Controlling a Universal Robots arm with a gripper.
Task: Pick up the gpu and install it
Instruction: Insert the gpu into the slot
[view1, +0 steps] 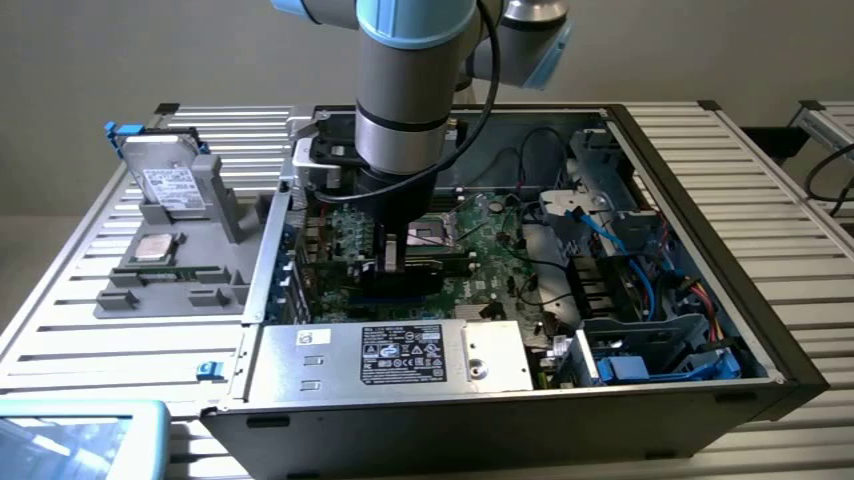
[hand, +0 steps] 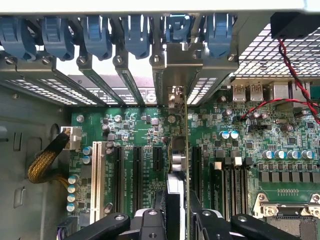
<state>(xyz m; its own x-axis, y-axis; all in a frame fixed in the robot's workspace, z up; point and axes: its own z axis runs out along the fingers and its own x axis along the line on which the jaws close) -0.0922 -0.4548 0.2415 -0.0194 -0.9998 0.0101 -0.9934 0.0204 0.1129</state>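
Observation:
The gpu (hand: 178, 150) stands on edge over the green motherboard (hand: 135, 125), seen edge-on as a thin card between two black expansion slots (hand: 135, 170). Its silver bracket end (hand: 180, 65) sits at the case's rear slot openings, under the blue clips. My gripper (hand: 176, 220) is shut on the card, a black finger (hand: 150, 222) on each side of it. In the exterior view the gripper (view1: 390, 262) reaches straight down into the open computer case (view1: 694, 200), with the dark gpu (view1: 396, 280) at its tip just above the board. Whether the card is seated in the slot I cannot tell.
A row of blue retention clips (hand: 95, 35) lines the rear wall. Red and black wires (hand: 295, 65) and a yellow braided cable (hand: 45, 165) lie near the board. The power supply (view1: 400, 355) sits at the case's rear corner. Beside the case, a grey fixture (view1: 174, 270) holds a hard drive (view1: 171, 185).

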